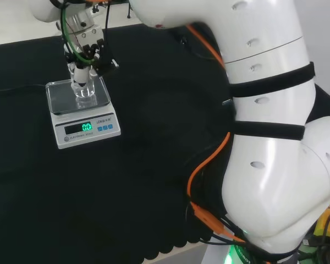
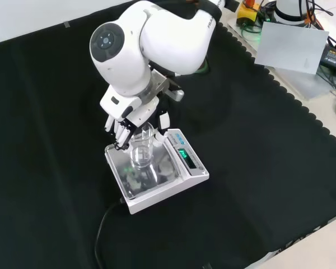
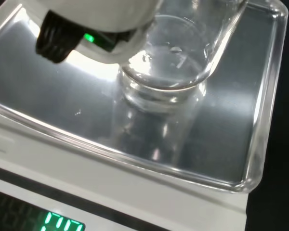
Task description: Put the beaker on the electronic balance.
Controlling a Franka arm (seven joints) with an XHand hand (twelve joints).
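Over balance [image 2: 157, 185] pan: beaker [image 2: 141, 150] upright, hand [image 2: 126, 120] seemingly curled round it; wrist view shows base just above pan.

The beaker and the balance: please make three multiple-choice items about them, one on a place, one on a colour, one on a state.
1. Where is the beaker?
A. just above the balance's metal pan
B. on the black cloth beside the balance
C. on a cork ring

2. What colour are the lit digits of the balance?
A. red
B. green
C. blue

3. How is the beaker?
A. lying on its side
B. upside down
C. upright

Key: 1 A, its base hovers just above the pan in the wrist view; 2 B, the display glows green in the head view; 3 C, its mouth faces up, with the hand around it.
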